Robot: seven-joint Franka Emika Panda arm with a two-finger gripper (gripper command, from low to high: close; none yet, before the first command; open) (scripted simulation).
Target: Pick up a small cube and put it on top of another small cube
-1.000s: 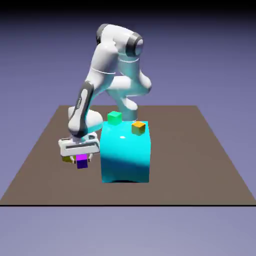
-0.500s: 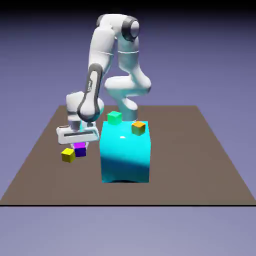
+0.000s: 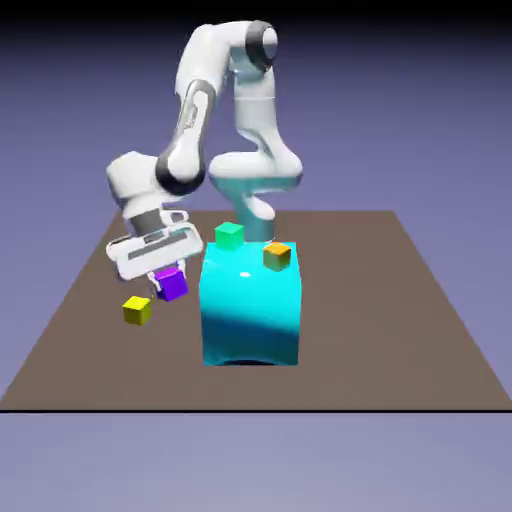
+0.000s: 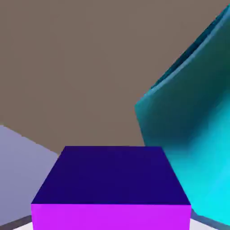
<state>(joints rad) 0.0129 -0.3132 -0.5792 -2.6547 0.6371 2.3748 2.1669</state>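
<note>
Brown tabletop (image 3: pixel 400 320) spreads under a blue-violet backdrop, and most of it on the exterior view's right lies bare out to its edge. Near the middle stands the big cyan block (image 3: pixel 251 305). On its top sit the green cube (image 3: pixel 229 235), at the far corner on the exterior view's left, and the orange cube (image 3: pixel 277 256), close to the block's edge on the exterior view's right; the two are apart from each other.

To the exterior view's left of the block the white arm bends down, and its gripper (image 3: pixel 168 276) hangs above the table, tilted. It is clenched on the purple cube (image 3: pixel 172 285), which is clear of the table surface and just beside the cyan block's upper left side, lower than the block's top and lower than the green cube. Whether a sliver of gap separates the purple cube from the block's wall is hard to judge from this angle. The yellow cube (image 3: pixel 137 311) rests on the table below and to the exterior view's left of the gripper, apart from it and well inside the table's edge.

From the hand view, the purple cube (image 4: pixel 111 186) fills the bottom, hiding the fingertips, with a bright magenta face and a dark violet one. The cyan block's (image 4: pixel 193 130) slanted wall fills the right side, brown table (image 4: pixel 81 67) lies beyond, and a wedge of backdrop past the table's edge shows at the lower left.
</note>
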